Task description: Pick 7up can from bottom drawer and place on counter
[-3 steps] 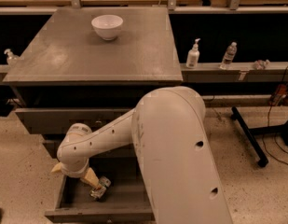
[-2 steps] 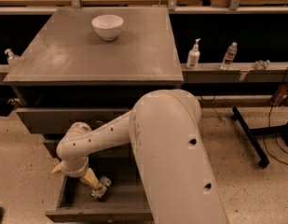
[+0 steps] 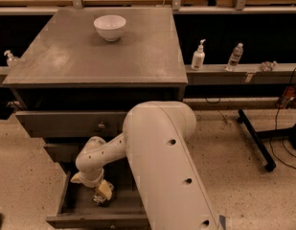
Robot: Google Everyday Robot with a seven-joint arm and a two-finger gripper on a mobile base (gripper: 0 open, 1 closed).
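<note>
The bottom drawer is pulled open below the cabinet. My arm reaches down into it from the right. My gripper is low inside the drawer, near its middle. A small silvery thing right under the gripper looks like the 7up can; the gripper mostly covers it, and no green markings show. The gripper is open and does not hold it. The counter is the wide grey cabinet top above.
A white bowl stands at the back of the counter. Two shallower drawers sit above the open one. On the narrow shelf to the right stand a pump bottle and a water bottle. A black stand leg lies on the floor to the right.
My arm's large link has shifted left and lower, and the elbow moved slightly right and down. The gripper has moved lower in the drawer.
</note>
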